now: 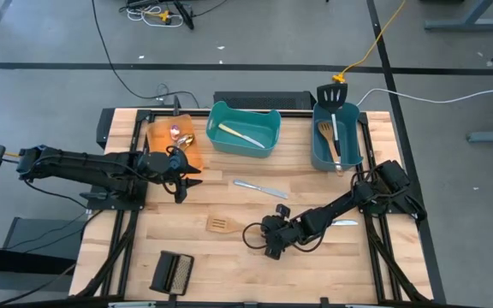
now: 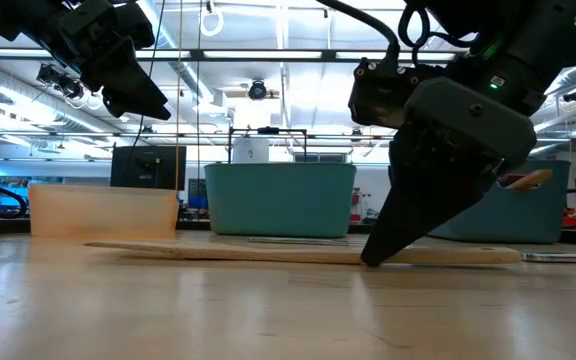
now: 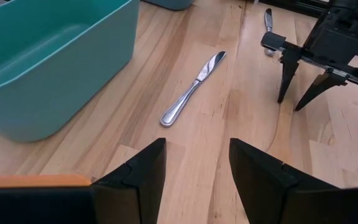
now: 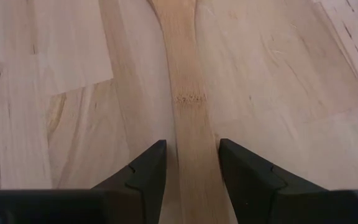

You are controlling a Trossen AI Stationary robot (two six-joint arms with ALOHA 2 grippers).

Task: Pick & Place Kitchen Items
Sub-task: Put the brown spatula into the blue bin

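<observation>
on the near middle of the table [image 1: 229,257], the right gripper [image 1: 271,242] is down at the surface, its two dark fingers [image 4: 143,171] astride the handle of a wooden slotted spatula [image 1: 222,225] that lies flat on the wood. the right wrist view shows the handle running between the fingers, with a thin gap on each side, so the jaws stand open around it and do not yet grip. the low view shows the fingertips touching the table at the handle, the spatula's blade pointing left.

toward the left side, the left gripper [image 1: 181,190] hangs above the table, just beside the orange bin [image 1: 163,137], its fingers [image 3: 143,171] apart and holding nothing. a silver table knife [image 1: 260,189] lies on the bare wood between the two grippers, near the table's middle. a second knife [image 1: 344,222] lies to the right, partly under the right arm.

at the far edge, the middle teal bin [image 1: 243,128] holds a knife with a pale yellow handle. the right teal bin [image 1: 335,137] holds the other wooden slotted spatula [image 1: 325,133] and the black slotted spatula [image 1: 333,96], whose head sticks out over the far rim. small spoons [image 1: 181,134] sit in the orange bin. a black ribbed block [image 1: 172,273] rests at the near left.
</observation>
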